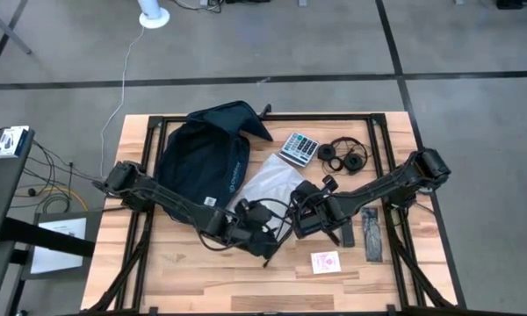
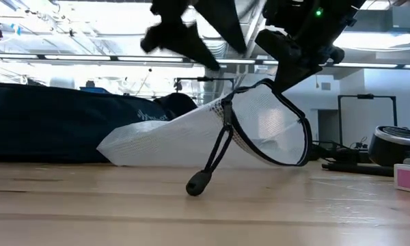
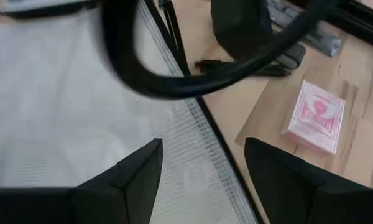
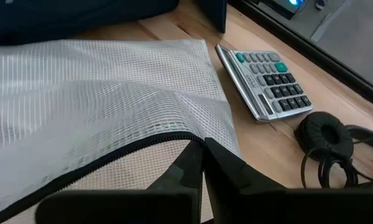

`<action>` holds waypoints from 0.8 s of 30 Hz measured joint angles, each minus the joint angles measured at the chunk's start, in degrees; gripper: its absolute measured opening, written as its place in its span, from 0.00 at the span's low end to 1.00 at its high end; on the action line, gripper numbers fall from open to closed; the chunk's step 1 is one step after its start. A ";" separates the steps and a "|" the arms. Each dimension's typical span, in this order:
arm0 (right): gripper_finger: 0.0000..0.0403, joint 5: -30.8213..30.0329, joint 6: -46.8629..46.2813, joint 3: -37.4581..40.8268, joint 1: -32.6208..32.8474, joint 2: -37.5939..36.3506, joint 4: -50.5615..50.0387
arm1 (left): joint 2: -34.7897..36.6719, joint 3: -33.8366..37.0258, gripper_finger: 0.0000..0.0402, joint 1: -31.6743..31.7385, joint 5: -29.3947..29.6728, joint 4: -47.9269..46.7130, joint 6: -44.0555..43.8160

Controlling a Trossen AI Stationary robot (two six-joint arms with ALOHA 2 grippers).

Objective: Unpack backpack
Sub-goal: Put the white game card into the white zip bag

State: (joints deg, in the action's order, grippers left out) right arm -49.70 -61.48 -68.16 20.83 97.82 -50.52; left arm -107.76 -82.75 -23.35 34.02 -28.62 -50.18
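backpack (image 1: 202,156): one; left of mesh pouch (image 1: 265,183)
right gripper (image 4: 202,163): clenched on pouch edge
left gripper (image 3: 202,165): released, above pouch
calculator (image 1: 299,148): one

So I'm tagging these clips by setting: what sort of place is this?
Probably a robotics lab or workshop: a wooden table on a smooth grey floor, loose cables beside it, and an open white room with exposed ceiling fittings in the low view.

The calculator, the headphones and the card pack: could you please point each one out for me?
calculator (image 4: 267,81), right wrist view, on its keypad.
headphones (image 1: 345,155), high view, on an ear cup.
card pack (image 3: 315,116), left wrist view, on its pink printed face.
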 joint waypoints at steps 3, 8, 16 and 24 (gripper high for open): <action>0.00 -0.04 0.32 0.07 -0.13 0.04 -0.42 | -4.68 -1.24 0.50 0.16 -3.64 2.43 0.13; 0.00 -0.12 0.44 0.07 -0.36 0.04 -0.22 | -11.63 -6.88 0.50 0.38 -8.22 1.71 2.36; 0.00 -0.21 0.46 0.04 0.30 0.02 -0.23 | -15.20 -11.40 0.51 0.68 -2.29 -13.16 2.36; 0.00 0.13 0.49 0.04 1.57 0.04 -0.43 | -15.20 -11.36 0.31 0.74 0.41 -24.84 0.92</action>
State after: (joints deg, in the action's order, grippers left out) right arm -49.57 -60.99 -68.12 22.39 97.86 -50.95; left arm -122.96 -94.11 -22.61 34.42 -53.45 -49.26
